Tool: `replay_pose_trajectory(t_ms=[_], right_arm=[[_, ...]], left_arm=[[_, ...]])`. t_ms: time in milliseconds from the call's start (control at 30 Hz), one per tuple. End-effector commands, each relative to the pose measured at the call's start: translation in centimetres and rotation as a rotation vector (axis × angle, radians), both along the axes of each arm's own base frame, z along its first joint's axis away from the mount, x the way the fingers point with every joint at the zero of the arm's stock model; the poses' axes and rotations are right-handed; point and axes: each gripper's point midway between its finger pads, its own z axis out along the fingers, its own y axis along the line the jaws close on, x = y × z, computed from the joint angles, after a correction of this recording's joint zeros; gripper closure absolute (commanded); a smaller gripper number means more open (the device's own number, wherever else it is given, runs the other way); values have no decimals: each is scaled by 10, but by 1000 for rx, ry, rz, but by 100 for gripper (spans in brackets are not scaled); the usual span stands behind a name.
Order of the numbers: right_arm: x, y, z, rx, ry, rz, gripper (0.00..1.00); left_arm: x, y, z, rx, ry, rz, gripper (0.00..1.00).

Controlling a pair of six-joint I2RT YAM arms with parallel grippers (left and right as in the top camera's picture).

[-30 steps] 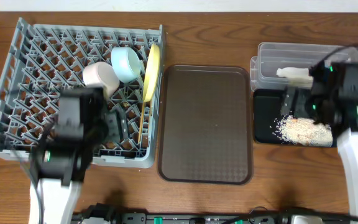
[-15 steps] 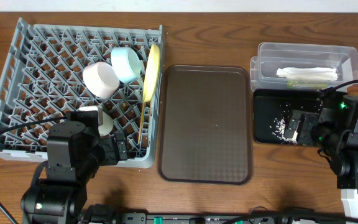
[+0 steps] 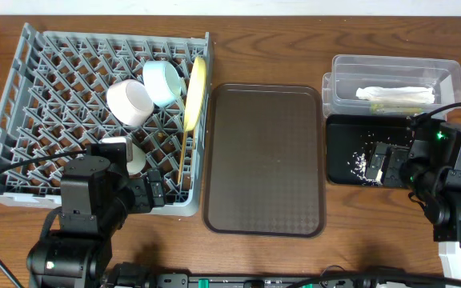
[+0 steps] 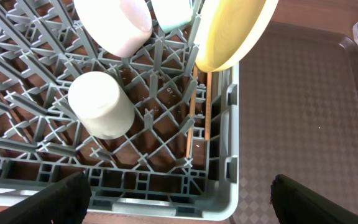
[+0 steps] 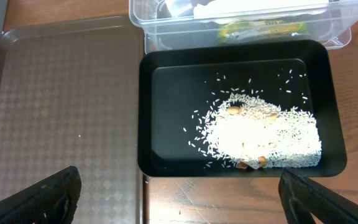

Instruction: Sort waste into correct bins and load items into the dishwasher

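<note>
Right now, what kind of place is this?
Probably a robot practice table set up like a dish-clearing station: a square grey plastic dish rack, a brown rectangular serving tray, a shallow black tray of whitish rice.

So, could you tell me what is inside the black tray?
White rice scraps with a few brownish bits lie in the black tray. The floor beneath the pile is hidden.

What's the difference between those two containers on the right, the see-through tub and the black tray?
The clear tub is see-through with taller walls; the black tray is opaque and shallow. The tub holds a crumpled napkin; the tray holds loose rice. Both are rectangular, similar in size, and sit one behind the other.
</note>
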Motion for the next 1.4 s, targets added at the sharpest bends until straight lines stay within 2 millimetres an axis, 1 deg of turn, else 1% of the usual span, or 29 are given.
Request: replay_pose_trajectory(t_ms=[0, 133, 233, 400, 533, 733, 1067, 1200, 1367], right_arm=[[-1, 0, -3, -9, 10, 2, 1], [-1, -1, -1, -13, 0, 1, 1], [2, -4, 9, -32, -56, -4, 1], [13, 0, 33, -65, -246, 27, 1], [12, 6, 42, -79, -417, 50, 1], [1, 13, 37, -79, -655, 71, 1], [-11, 14, 25, -105, -979, 66, 1], [-13, 15, 22, -110, -1081, 68, 1], [-15, 16, 12, -118, -1121, 69, 1]], left_arm=[[-1, -1, -3, 5, 8, -21, 5], [-1, -1, -3, 5, 8, -21, 4], [-1, -2, -3, 5, 8, -21, 4], [-1, -1, -3, 5, 8, -21, 4], [-1, -1, -3, 5, 8, -21, 4], [-1, -1, -3, 5, 8, -21, 4], [-1, -1, -3, 5, 8, -21, 4], [-1, -1, -3, 5, 8, -21, 4], [-1, -1, -3, 5, 9, -21, 4]])
